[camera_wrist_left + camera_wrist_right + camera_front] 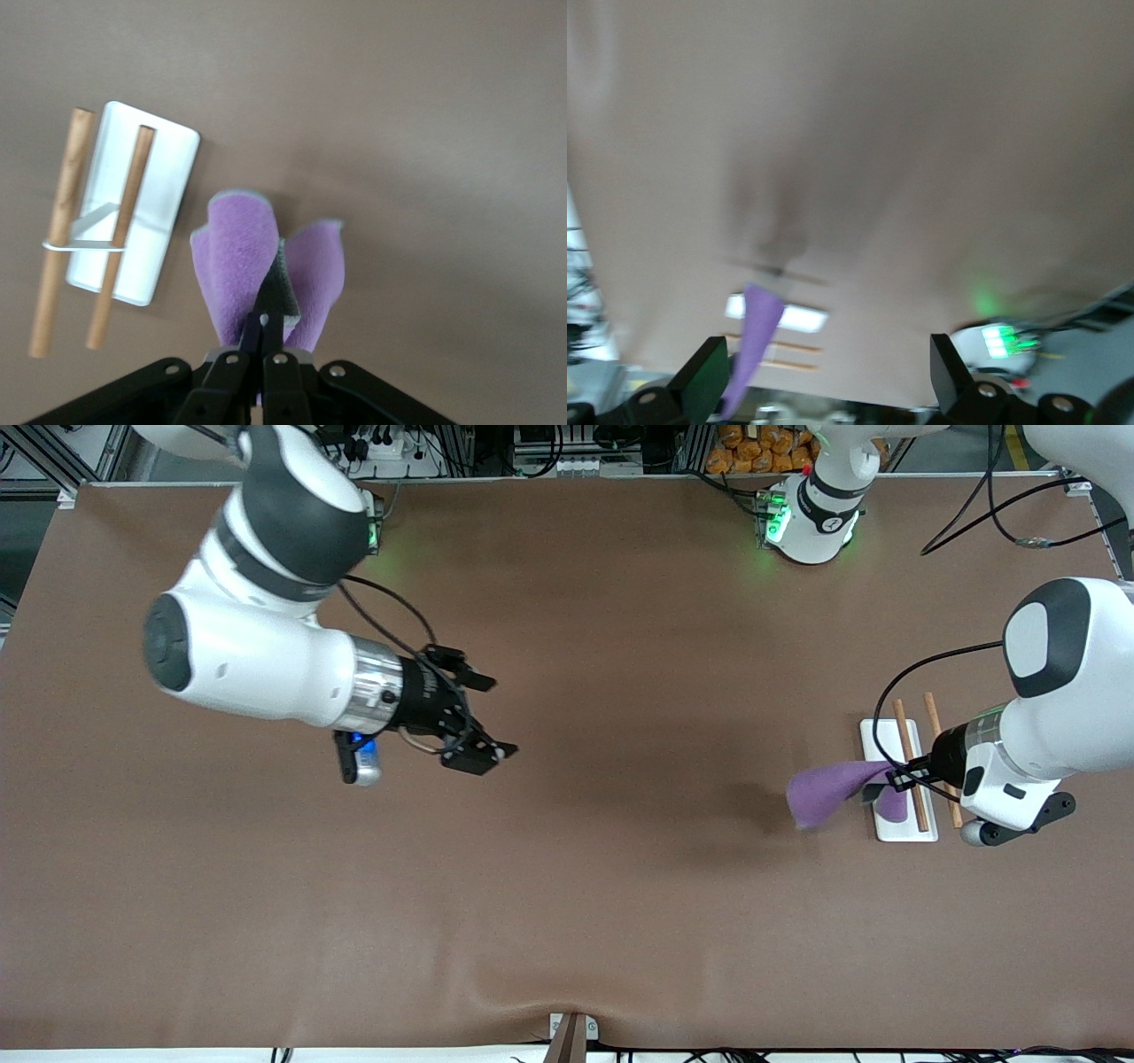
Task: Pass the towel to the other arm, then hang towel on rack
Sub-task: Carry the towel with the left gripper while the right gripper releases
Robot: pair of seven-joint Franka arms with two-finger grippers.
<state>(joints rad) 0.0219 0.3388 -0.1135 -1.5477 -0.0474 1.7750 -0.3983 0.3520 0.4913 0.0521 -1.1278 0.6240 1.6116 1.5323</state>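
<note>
The purple towel [828,793] hangs from my left gripper [897,778], which is shut on one end of it in the air over the rack. In the left wrist view the towel [239,274] droops in two folds from the closed fingers. The rack [886,815] has a white base and two brown wooden rods [911,775] and stands at the left arm's end of the table; it also shows in the left wrist view [164,186] beside the towel. My right gripper [483,717] is open and empty, up over the table toward the right arm's end. In the right wrist view the towel [753,341] and rack [793,316] show small.
The brown table [567,886] has a fold in its cover at the edge nearest the front camera. Black cables [1001,509] trail by the left arm's base [811,514].
</note>
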